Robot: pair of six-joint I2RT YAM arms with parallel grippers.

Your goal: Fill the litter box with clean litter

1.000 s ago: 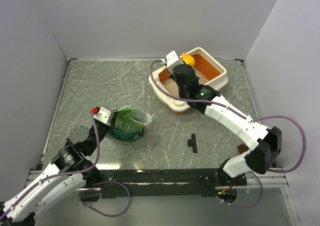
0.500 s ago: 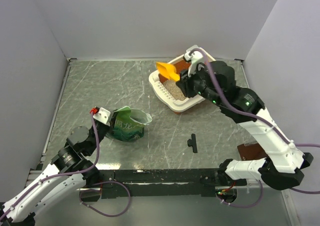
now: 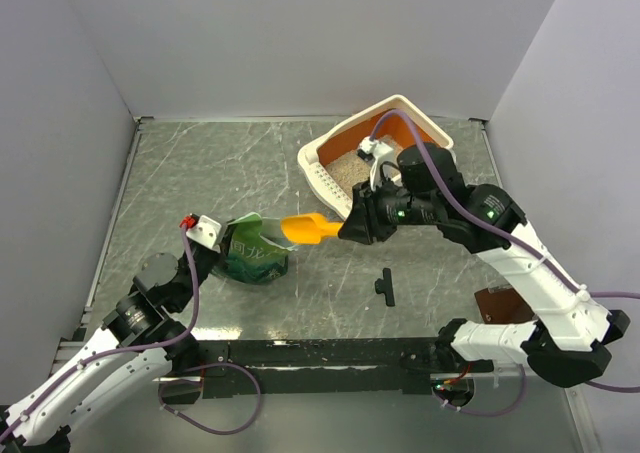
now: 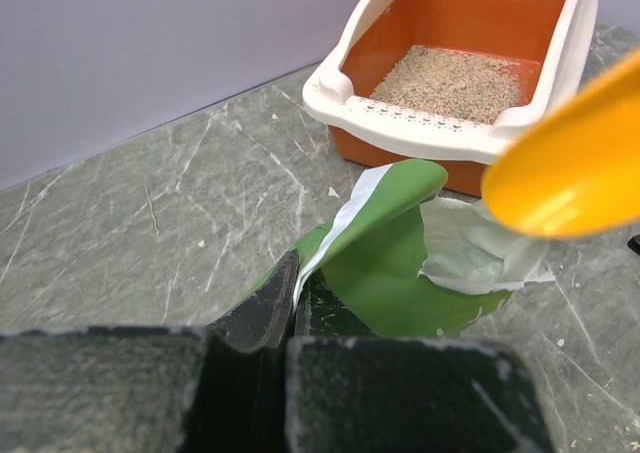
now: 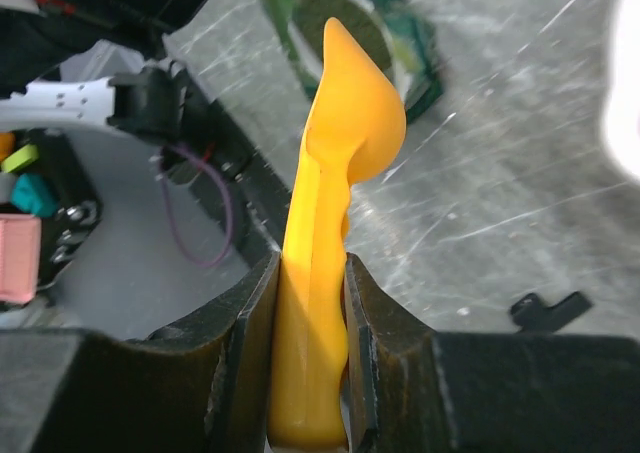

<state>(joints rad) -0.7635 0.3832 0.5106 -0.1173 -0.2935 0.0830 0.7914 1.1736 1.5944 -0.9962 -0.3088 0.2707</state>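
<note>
The litter box [image 3: 400,102], cream outside and orange inside, sits at the back right with beige clean litter [image 3: 345,173] on its floor. It also shows in the left wrist view [image 4: 420,123] with the litter [image 4: 450,73]. My right gripper [image 3: 350,228] is shut on the handle of a yellow-orange scoop [image 3: 305,228], held in the air just right of the green bag [image 3: 258,255]. In the right wrist view the gripper [image 5: 310,303] clamps the scoop [image 5: 345,123] above the bag [image 5: 400,33]. My left gripper [image 4: 290,293] is shut on the bag's edge [image 4: 400,263].
A small black part [image 3: 385,286] lies on the table near the front, also in the right wrist view [image 5: 545,308]. A brown flat piece [image 3: 497,301] lies by the right arm's base. White walls enclose the table on three sides.
My right arm has swung the scoop out of the litter box, left and toward the front, to beside the bag's mouth. The left arm and bag have not moved.
</note>
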